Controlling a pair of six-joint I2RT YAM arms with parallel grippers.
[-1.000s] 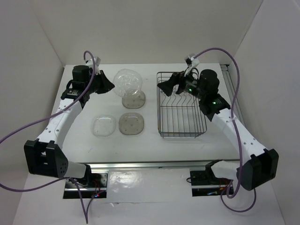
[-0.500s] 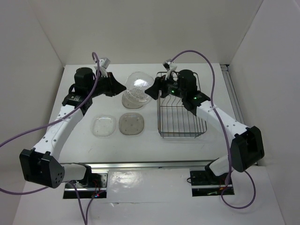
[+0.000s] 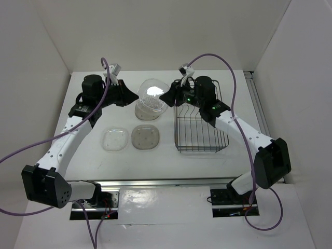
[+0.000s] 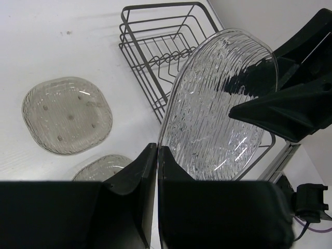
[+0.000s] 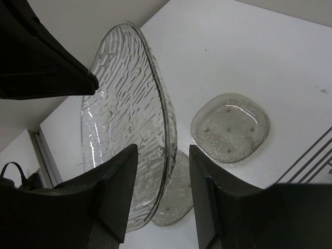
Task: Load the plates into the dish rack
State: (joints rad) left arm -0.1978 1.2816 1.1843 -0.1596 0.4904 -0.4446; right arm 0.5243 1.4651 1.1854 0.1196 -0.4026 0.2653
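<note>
the left gripper (image 4: 157, 151) pinches the clear plate (image 4: 207, 119) upright in the air, just left of the dish rack (image 3: 201, 150); the right gripper (image 5: 163, 150) straddles its rim, fingers apart, and should clamp squarely before the left lets go

The white worktop (image 3: 166, 155) is lit brightly and evenly from above; soft shadows are cast. Glare is seen on the ribbed clear plate (image 3: 152, 93).
</note>
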